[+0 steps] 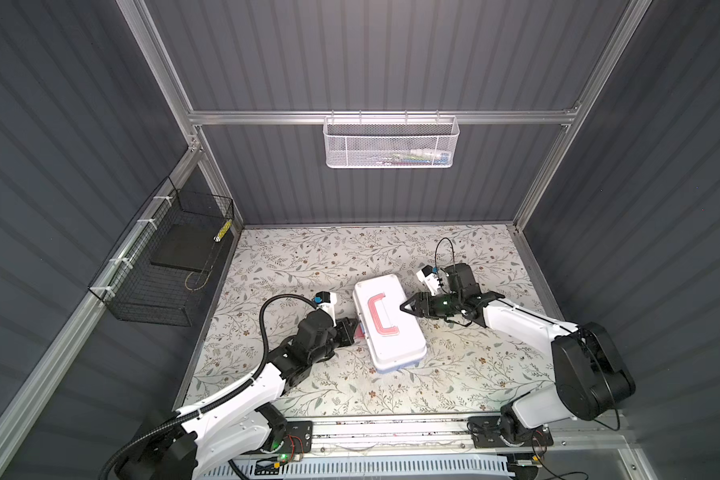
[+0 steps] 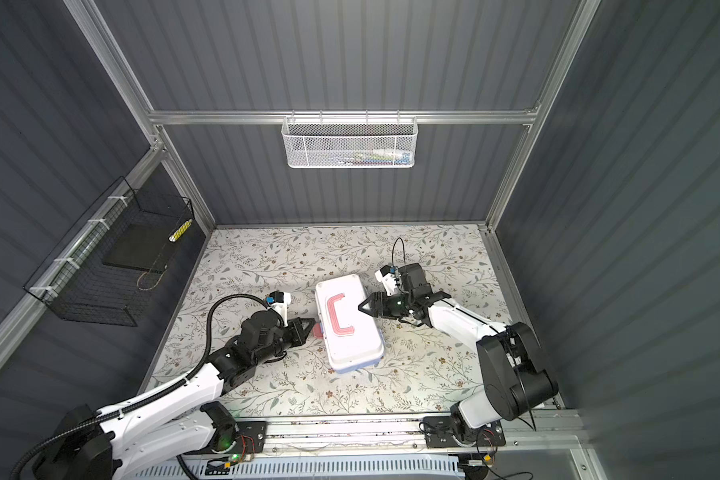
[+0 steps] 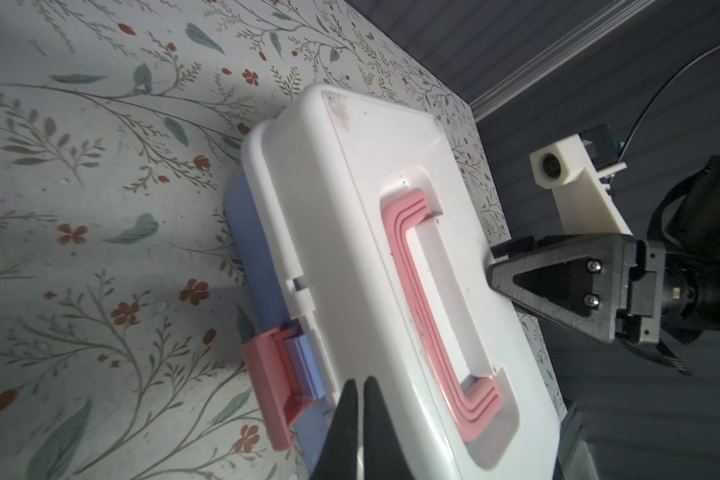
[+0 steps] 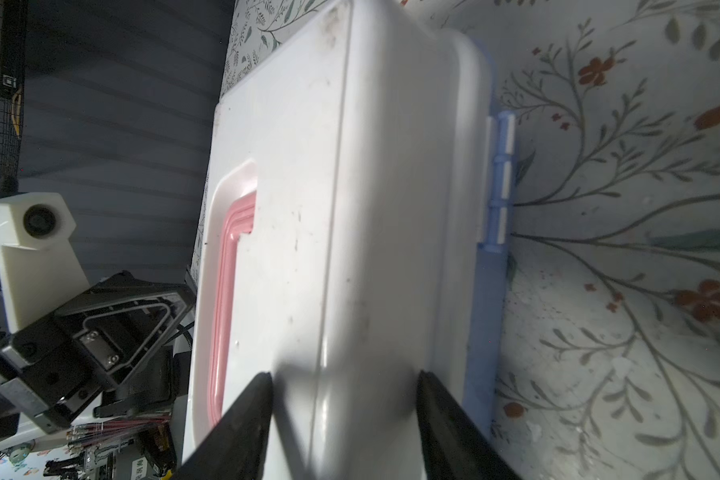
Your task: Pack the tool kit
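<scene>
The tool kit lies closed in the middle of the table: white lid, pink handle folded flat, light-blue base. Its pink latch sticks out from the left side, not folded against the lid. My left gripper is shut and empty, tips against the lid's side right beside the latch. My right gripper straddles the lid's opposite, hinged edge, one finger on top and one at the rim above the base. No loose tools show.
A white mesh basket with small items hangs on the back wall. A black wire basket with a dark flat pad hangs on the left wall. The floral table cover surrounds the box on all sides.
</scene>
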You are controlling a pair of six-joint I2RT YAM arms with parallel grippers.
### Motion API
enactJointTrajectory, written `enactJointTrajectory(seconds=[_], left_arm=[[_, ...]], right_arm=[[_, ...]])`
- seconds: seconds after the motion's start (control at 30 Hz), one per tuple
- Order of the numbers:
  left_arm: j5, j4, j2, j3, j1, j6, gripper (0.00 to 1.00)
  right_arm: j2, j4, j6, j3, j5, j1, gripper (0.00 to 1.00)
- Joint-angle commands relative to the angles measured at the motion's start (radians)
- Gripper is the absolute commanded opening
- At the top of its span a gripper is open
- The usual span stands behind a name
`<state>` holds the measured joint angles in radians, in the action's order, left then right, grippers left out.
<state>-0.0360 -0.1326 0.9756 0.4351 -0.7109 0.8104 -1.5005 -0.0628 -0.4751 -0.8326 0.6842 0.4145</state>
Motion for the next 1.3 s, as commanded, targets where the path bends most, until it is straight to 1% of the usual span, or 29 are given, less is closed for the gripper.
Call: enactJointTrajectory(seconds=[0.0,0.17,0.23,0.4,0.5,0.63,1.0,1.27], left_arm=[[-0.076,0.176,-0.006,-0.002,0.017,-0.022,0.09],[-0.11,0.174,0.026,-0.036,0.021,0.03,0.05],[-0.106,0.157,0.037,-0.04,0.022,0.03,0.04],[-0.039,0.055,0.119,-0.033,0.021,0.026,0.03],[-0.009,0.019,0.183,-0.012,0.022,0.014,0.0],[0.018,-0.018,0.23,0.014,0.021,-0.003,0.0],[0.037,-0.016,0.215,0.04,0.021,-0.014,0.0],[0.071,-0.039,0.21,0.057,0.021,-0.022,0.0]], right_arm=[[-0.001,-0.055,0.006,0.006,0.023,0.018,0.57],[0.001,-0.046,-0.003,0.006,0.027,0.019,0.57],[0.003,-0.045,-0.003,0.007,0.026,0.019,0.57],[0.001,-0.043,-0.005,0.012,0.023,0.019,0.57],[-0.001,-0.031,-0.012,0.015,0.028,0.018,0.57],[-0.003,-0.029,-0.012,0.016,0.029,0.019,0.57],[-0.007,-0.005,-0.019,0.029,0.031,0.019,0.57],[-0.014,0.008,-0.021,0.036,0.036,0.017,0.57]])
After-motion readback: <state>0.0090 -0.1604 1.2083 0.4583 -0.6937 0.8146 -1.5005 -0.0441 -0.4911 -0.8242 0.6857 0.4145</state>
